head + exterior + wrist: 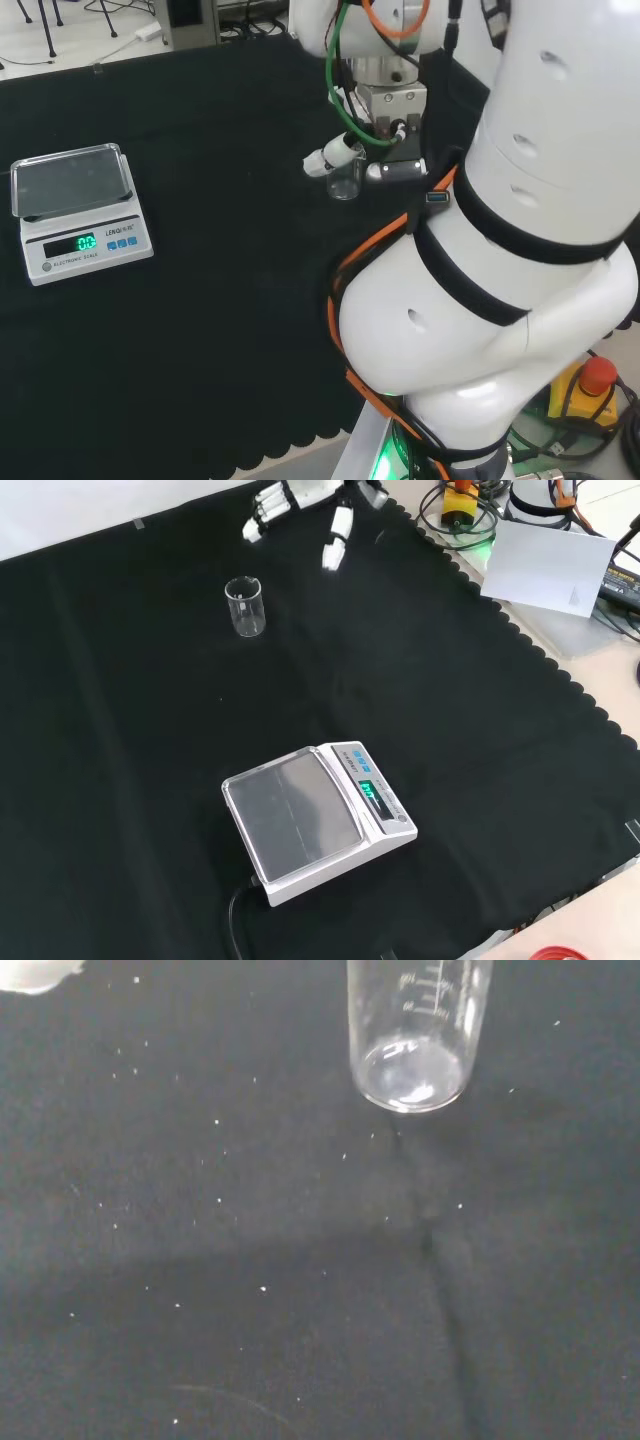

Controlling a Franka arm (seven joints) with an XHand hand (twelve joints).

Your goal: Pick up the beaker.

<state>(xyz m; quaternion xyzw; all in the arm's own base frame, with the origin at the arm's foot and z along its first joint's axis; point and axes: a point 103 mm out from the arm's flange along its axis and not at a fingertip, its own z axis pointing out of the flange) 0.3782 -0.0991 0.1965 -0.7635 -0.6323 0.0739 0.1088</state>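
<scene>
A small clear glass beaker [245, 607] stands upright and empty on the black cloth, near the top of the front view. The black and white hand [300, 495] hovers just beyond it at that view's top edge, with its fingers [262, 510] spread and its thumb [337, 535] pointing down; nothing is between them. In the head view the beaker [345, 180] sits just under a white fingertip [335, 156], beside the arm's white links. The wrist view looks down on the beaker [415, 1030], whose printed scale marks show, and a blurred bit of the hand [35, 972] shows at one corner.
A white digital scale [310, 820] with a clear pan and a lit green display stands mid-cloth, its cable trailing toward the front edge. The cloth's scalloped edge [520, 640] runs along the right of the front view, with a white sheet [550, 565] beyond it.
</scene>
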